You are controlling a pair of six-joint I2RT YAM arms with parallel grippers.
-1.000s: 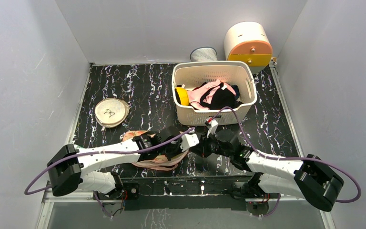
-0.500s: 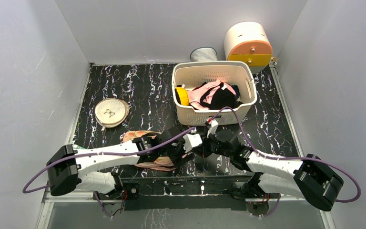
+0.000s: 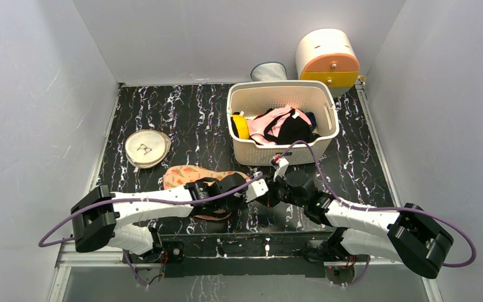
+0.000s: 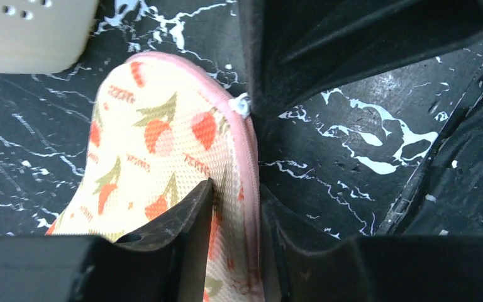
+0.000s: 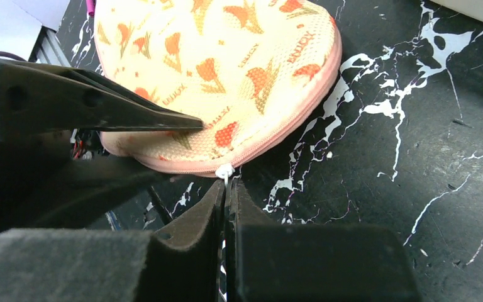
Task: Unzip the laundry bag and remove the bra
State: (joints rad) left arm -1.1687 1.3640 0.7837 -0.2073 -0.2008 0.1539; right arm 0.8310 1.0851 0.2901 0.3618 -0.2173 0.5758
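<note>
Woven mesh cloth laundry bag (image 4: 163, 145) on smooth, glossy marbled table (image 4: 339, 182).

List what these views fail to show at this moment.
- Bra: in no view; the laundry bag's fabric would hide it.
- Bag's near half, top view: under the left arm.
- Zipper tab, right wrist view: mostly pinched inside the right end effector.
- Zip's open stretch: behind fingers in both wrist views; too small from above.
</note>
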